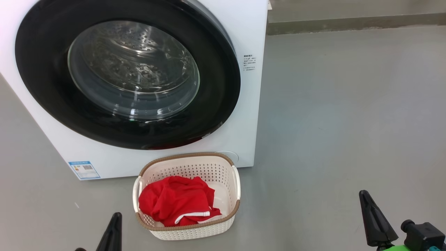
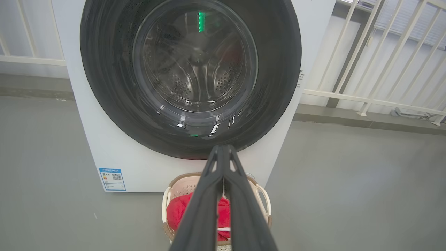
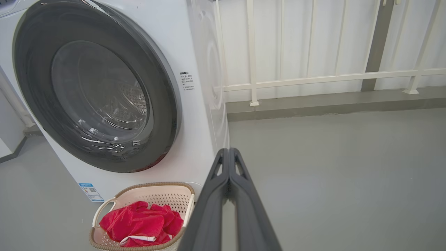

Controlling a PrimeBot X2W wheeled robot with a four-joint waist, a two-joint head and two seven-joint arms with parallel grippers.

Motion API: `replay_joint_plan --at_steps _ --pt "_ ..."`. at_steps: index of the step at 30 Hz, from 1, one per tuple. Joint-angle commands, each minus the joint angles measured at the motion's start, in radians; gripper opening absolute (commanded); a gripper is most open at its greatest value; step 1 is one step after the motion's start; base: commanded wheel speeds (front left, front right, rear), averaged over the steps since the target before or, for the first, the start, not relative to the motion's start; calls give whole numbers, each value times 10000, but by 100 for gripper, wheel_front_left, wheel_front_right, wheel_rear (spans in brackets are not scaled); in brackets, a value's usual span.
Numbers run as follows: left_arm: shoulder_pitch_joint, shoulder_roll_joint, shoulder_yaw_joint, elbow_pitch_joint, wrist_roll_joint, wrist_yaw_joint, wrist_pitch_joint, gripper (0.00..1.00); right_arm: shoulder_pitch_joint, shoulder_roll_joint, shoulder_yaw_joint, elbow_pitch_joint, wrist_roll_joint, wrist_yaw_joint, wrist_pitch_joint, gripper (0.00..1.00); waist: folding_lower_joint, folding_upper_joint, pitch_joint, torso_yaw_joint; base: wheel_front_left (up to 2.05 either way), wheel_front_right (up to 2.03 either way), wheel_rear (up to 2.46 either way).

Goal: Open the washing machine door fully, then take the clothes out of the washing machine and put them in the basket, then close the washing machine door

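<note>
Left gripper, right gripper closed, seemingly empty

1 washing machine, 1 door, 1 basket, 1 heap of clothes, 1 blue label, left gripper + right gripper = 2.

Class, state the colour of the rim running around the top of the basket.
Brown, on the cream-white basket; clearest in the head view.

The smooth grey floor carries the white washing machine, which stands on it at the left of the head view. The cream basket sits on the floor just before the machine's lower front, near its right corner.
</note>
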State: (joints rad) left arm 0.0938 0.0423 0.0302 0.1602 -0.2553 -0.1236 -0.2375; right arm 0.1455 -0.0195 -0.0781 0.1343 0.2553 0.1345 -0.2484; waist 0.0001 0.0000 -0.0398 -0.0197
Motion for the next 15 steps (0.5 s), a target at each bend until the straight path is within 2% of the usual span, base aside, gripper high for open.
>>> replay_joint_plan --at_steps 1,3,7,15 --pt "-215 81 72 -210 -260 -4 60 0 -223 -84 1 -231 321 -1 43 0 12 0 -1 3 0 0 0" --pt "-236 81 84 -202 -482 -6 118 0 -254 -98 6 -216 553 -2 94 0 22 0 -8 6 0 0 0" --pt "-290 81 106 -165 -923 -8 229 0 -330 -125 20 -165 1015 -3 194 0 2 0 20 12 0 0 0" --pt "-431 81 159 -84 -1914 -13 482 0 -513 -176 41 -59 2040 -6 422 0 0 0 59 26 0 0 0"
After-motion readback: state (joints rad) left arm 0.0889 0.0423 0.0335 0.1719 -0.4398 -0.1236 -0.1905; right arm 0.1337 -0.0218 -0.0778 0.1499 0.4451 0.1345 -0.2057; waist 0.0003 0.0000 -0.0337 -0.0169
